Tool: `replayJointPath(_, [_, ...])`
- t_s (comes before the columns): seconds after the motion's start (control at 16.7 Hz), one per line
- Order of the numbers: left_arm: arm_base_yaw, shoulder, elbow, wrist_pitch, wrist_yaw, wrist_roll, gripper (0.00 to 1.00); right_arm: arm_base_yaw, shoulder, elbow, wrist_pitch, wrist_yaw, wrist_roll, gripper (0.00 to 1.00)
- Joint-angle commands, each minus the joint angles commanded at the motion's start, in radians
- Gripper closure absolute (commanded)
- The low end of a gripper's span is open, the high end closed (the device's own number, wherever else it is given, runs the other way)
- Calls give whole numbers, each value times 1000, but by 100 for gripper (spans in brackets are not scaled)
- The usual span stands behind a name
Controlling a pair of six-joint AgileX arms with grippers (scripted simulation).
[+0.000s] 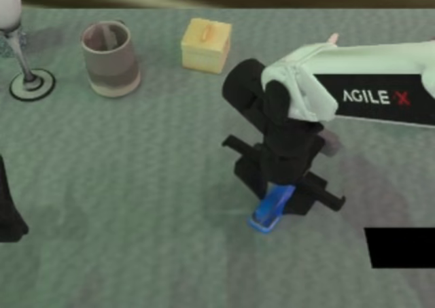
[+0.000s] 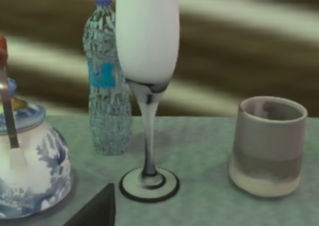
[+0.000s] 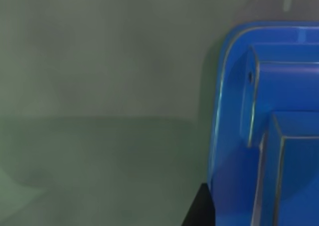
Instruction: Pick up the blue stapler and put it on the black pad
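Note:
The blue stapler (image 1: 270,211) lies slantwise near the middle of the table, its upper end hidden under my right gripper (image 1: 282,196). In the right wrist view the blue stapler (image 3: 269,126) fills the side of the picture, with one dark finger (image 3: 199,208) pressed against its flank. The gripper is shut on it. I cannot tell whether it is off the table. The black pad (image 1: 401,247) is a flat black rectangle at the right edge, to the right of the stapler and apart from it. My left gripper (image 1: 9,216) is parked at the left edge, open.
A wine glass (image 1: 20,43), a grey cup (image 1: 111,58) and a yellow block (image 1: 206,45) stand along the back. The left wrist view also shows a blue-and-white kettle (image 2: 30,166) and a water bottle (image 2: 107,86) beside the glass.

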Motion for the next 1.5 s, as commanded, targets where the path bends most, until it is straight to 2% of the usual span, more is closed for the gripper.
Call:
replayJointPath(0.12, [0,0,0,0,0,0,0,0,0,0,0,0,0,98])
replayJointPath(0.18, [0,0,0,0,0,0,0,0,0,0,0,0,0,100])
replayJointPath(0.78, [0,0,0,0,0,0,0,-2,-6,15,-16,0,3,100])
replayJointPath(1.2, [0,0,0,0,0,0,0,3,-80,212,-307,-1,2,100])
replayJointPath(1.5, [0,0,0,0,0,0,0,5,-102,252,-352,-1,-3,100])
